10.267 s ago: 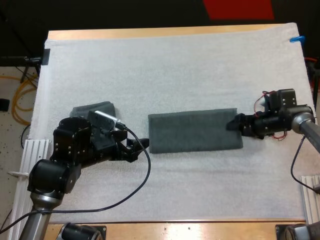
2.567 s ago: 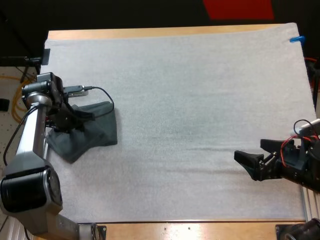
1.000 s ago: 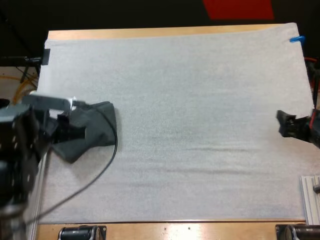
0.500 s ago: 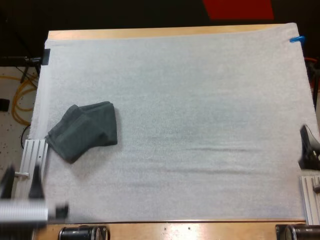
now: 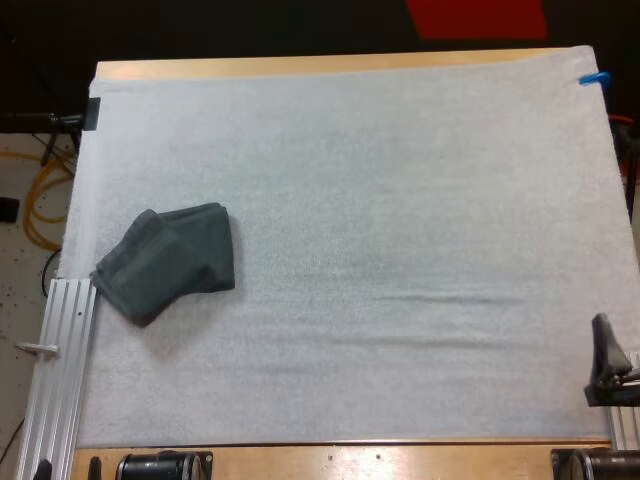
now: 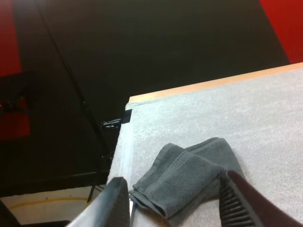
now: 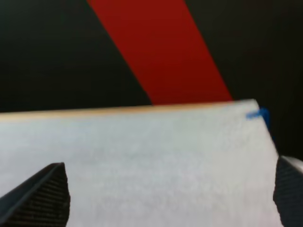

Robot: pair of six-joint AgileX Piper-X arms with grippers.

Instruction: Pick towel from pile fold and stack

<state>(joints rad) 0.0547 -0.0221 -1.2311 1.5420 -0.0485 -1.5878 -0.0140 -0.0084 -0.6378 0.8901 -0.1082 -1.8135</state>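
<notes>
As left tool (image 6: 173, 189) and right tool (image 7: 168, 189) gape, folded towels (image 5: 170, 262) lie rumpled.

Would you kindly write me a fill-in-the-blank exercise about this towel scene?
In the high view, the towels lie near the mat's ___ edge.
The left pincer is ___, its fingers apart and clear of the towels.
The right pincer, fingers apart, grips ___.
Missing words: left; open; nothing.
</notes>
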